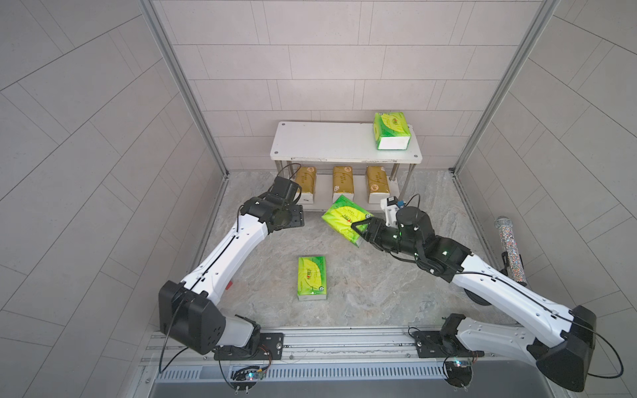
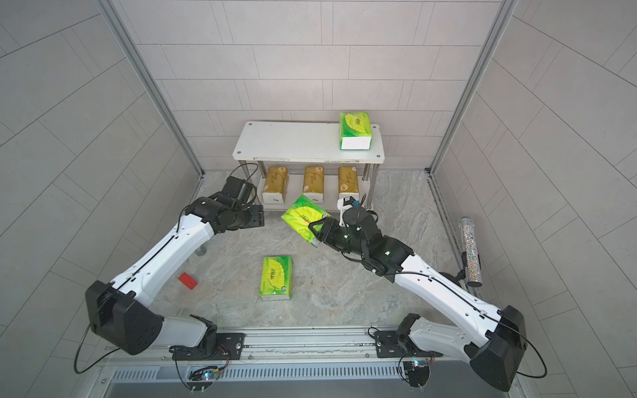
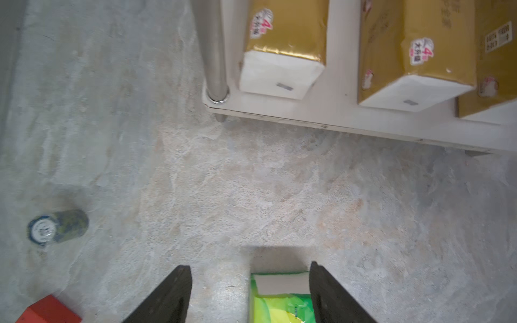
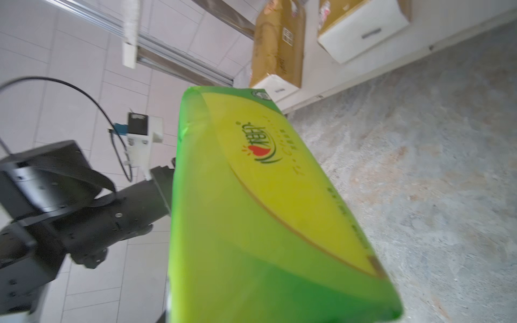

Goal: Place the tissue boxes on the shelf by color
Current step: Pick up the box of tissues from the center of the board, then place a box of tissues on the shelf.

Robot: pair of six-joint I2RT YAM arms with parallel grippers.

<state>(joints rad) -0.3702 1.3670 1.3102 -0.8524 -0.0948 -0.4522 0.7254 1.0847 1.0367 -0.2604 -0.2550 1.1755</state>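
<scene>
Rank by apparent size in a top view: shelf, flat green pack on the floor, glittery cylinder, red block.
Largest: shelf.
Next, too alike to rank: flat green pack (wider) and glittery cylinder (longer).
Smallest: red block.

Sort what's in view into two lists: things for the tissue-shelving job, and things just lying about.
Job: shelf; three gold packs on its lower board; shelved green pack on top; held green pack in the right gripper; loose green pack on the table.
Lying about: red block; glittery tube; small can.
</scene>
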